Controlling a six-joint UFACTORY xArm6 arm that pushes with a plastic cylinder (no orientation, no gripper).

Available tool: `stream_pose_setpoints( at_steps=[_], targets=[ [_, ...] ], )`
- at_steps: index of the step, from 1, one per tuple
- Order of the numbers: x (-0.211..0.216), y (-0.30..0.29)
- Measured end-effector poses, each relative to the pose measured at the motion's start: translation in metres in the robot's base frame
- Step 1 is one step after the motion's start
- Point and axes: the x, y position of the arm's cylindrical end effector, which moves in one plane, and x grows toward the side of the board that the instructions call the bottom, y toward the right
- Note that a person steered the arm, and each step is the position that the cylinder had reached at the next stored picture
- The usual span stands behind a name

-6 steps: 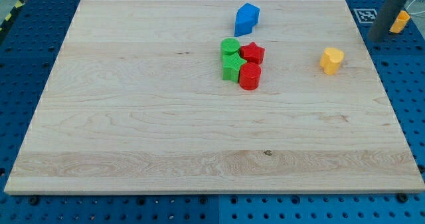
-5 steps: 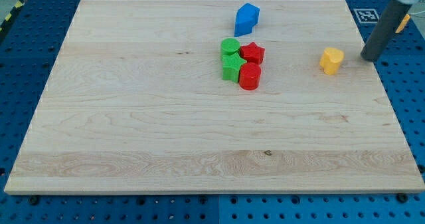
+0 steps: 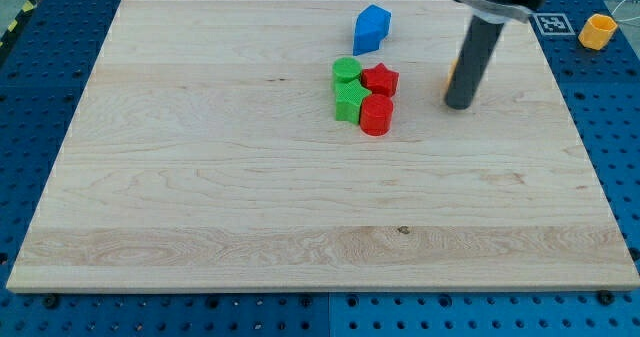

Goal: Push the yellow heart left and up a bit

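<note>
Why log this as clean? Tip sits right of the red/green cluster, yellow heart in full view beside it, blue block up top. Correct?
Not quite. The yellow heart is not in full view: the camera view shows only a thin sliver of it at the rod's left edge, the rest hidden behind the rod. My tip does sit right of the red/green cluster, and the blue block is up top.

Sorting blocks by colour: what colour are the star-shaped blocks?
Red and green: the star blocks, plain in the camera view.
</note>
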Motion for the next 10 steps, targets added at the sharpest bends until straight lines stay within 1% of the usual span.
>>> stream_pose_setpoints(
  at_steps=[1,2,3,4,5,7,9,10],
  targets=[
    [-0.023,-0.002],
    [-0.003,0.008],
    [-0.002,0.016],
    [-0.022,0.019],
    [-0.036,0.021],
    [-0.056,0.050],
    [-0.085,0.054],
    [-0.092,0.029]
  ],
)
